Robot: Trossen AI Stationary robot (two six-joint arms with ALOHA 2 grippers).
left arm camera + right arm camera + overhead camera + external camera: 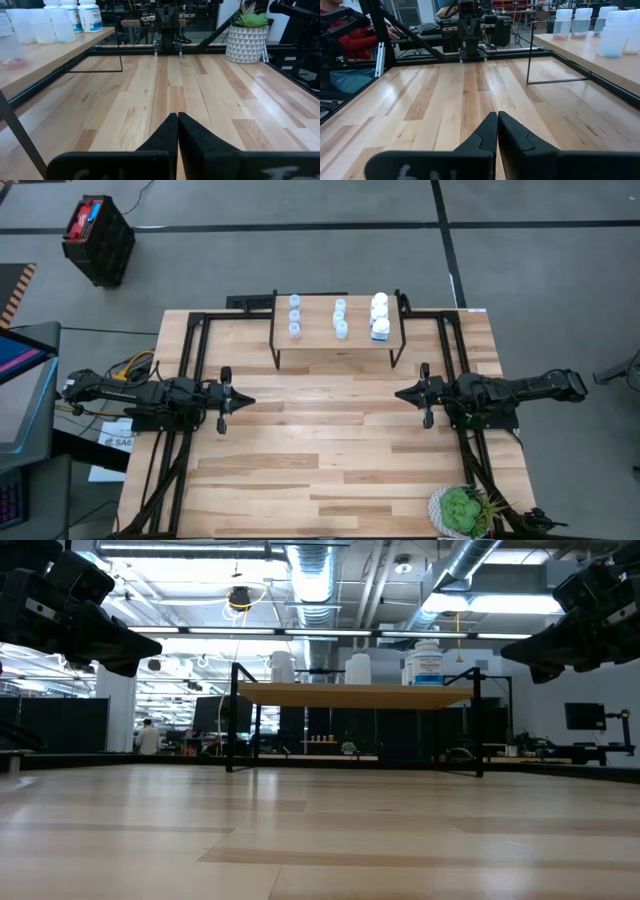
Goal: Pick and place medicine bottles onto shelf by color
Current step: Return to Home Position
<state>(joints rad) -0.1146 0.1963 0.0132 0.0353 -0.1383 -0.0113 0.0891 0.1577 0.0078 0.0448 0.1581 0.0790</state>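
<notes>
The shelf (338, 345), a light-wood board on thin black legs, stands at the table's far middle. On it stand the medicine bottles: two rows of three pale-blue ones (295, 315) (340, 318) and three white ones (380, 315) at its right end. My left gripper (245, 401) hovers shut over the table's left half, pointing right, with nothing between its fingers. My right gripper (400, 393) hovers shut over the right half, pointing left, and faces it. In the low view the bottles (358, 668) stand upright on the board (355, 695).
A green potted plant (463, 510) in a white pot stands at the table's near right corner. The black frame rails (185, 360) run along the table's sides. Bare tabletop (320, 440) lies between the grippers. A person in red (350, 40) sits beyond the left side.
</notes>
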